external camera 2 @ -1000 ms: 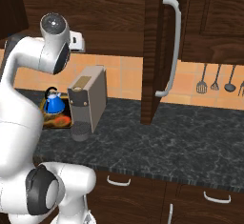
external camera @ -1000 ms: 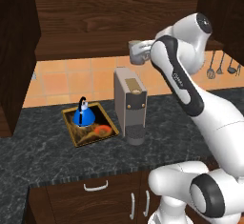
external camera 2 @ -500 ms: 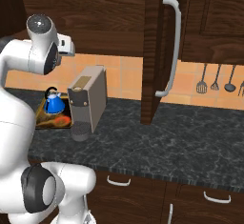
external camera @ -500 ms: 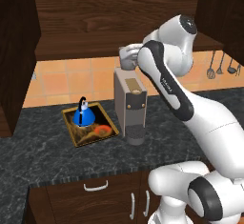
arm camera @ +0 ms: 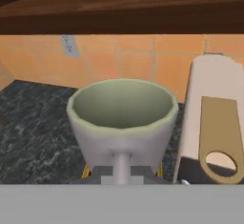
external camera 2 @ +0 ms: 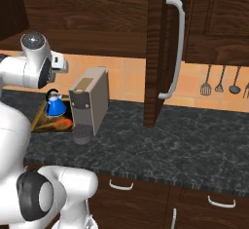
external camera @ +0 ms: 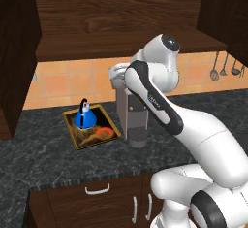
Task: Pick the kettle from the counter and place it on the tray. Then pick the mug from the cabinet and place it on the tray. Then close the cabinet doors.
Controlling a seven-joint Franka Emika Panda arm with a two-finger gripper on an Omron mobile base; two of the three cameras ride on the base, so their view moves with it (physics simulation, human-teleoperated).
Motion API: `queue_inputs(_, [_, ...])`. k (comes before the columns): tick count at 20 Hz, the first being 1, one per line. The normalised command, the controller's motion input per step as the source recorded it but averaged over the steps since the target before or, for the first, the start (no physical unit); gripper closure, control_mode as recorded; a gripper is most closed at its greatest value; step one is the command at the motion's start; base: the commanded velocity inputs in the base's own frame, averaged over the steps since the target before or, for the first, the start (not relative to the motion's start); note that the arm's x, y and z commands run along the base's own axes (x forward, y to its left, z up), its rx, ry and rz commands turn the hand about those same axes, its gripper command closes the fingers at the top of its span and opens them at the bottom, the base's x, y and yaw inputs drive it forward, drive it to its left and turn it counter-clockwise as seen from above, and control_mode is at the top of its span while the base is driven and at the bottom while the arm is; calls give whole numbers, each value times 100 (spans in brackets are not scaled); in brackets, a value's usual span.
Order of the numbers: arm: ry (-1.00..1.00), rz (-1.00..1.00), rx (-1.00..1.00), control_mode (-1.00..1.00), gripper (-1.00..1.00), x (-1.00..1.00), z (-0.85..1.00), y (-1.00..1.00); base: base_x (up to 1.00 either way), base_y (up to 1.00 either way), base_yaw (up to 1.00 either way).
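Observation:
My gripper [arm camera: 122, 173] is shut on the beige-grey mug [arm camera: 122, 117], which it holds upright by the handle side in the hand view. In the left base view the mug [external camera: 117, 70] hangs in the air below the open cabinet [external camera: 121, 23], just above the coffee machine's top left. The blue kettle [external camera: 85, 117] stands on the gold-rimmed tray [external camera: 83, 138] on the dark counter [external camera: 48, 159], left of and below the mug. From the right base view the kettle [external camera 2: 55, 105] and tray [external camera 2: 41, 124] sit behind my arm.
A tall grey coffee machine [external camera: 136, 120] stands right beside the tray, below and to the right of my hand. Both cabinet doors are open: one at the left [external camera: 17, 62], one with a silver bar handle [external camera 2: 174, 47] jutting out at the right. Utensils [external camera 2: 221, 79] hang on the wall.
My arm has swung left with the mug in it, from right of the coffee machine to above its left side, nearer the tray. Kettle and tray have not moved.

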Motion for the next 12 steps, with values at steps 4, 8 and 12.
queue_inputs(4, [10,0,0,-100,100,7,-100,52,0,0,0])
queue_inputs(8, [6,0,0,-100,100,12,-100,54,0,0,0])
queue_inputs(12, [4,0,0,-100,100,21,-100,54,0,0,0])
